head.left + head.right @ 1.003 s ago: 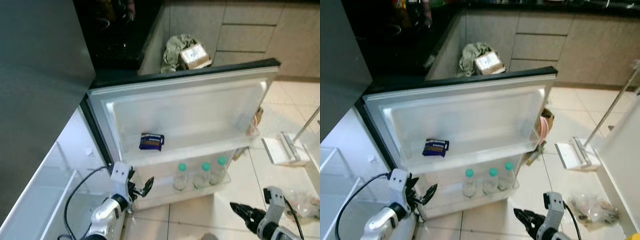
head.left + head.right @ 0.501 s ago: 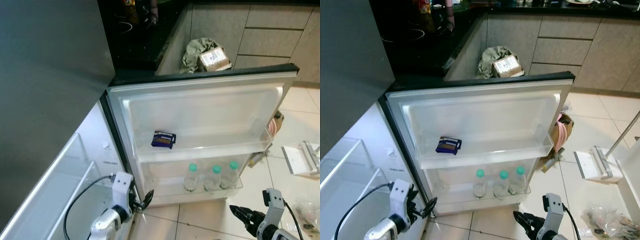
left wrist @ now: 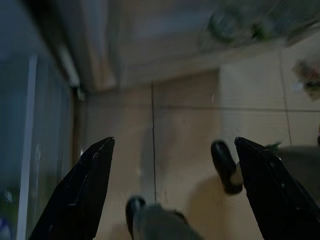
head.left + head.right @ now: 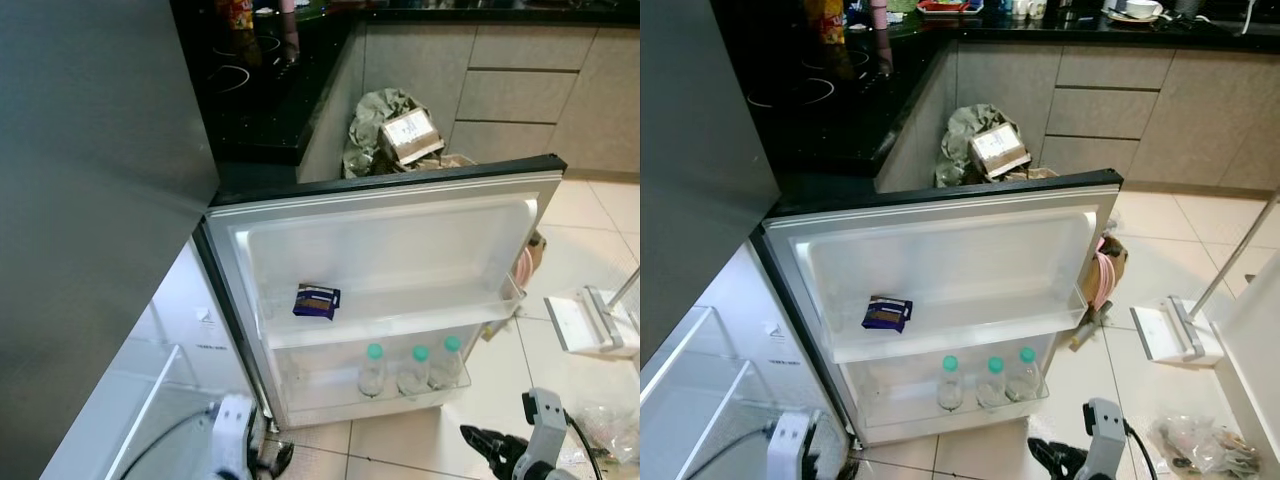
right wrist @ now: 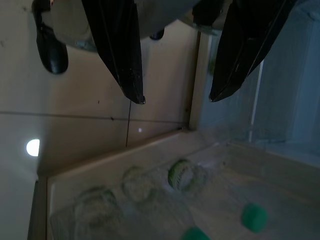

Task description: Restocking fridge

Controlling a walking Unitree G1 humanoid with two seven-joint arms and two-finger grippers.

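Left gripper (image 3: 172, 195): fingers apart, empty, now lower beside the fridge.
Right gripper (image 4: 487, 441): fingers apart, empty, low over floor tiles.
Fridge door (image 4: 390, 250): open; three bottles (image 4: 412, 367) in lower shelf, blue packet (image 4: 316, 301) above.
Change: camera has drawn back; nothing in hand to stock.

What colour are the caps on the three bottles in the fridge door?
Green caps on the bottles, clearest in the right eye view.

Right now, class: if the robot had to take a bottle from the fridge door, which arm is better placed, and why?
Probably the right. The right gripper hangs open just below the bottles in the door's lower shelf. The left gripper, also open, sits by the hinge side, farther from them.
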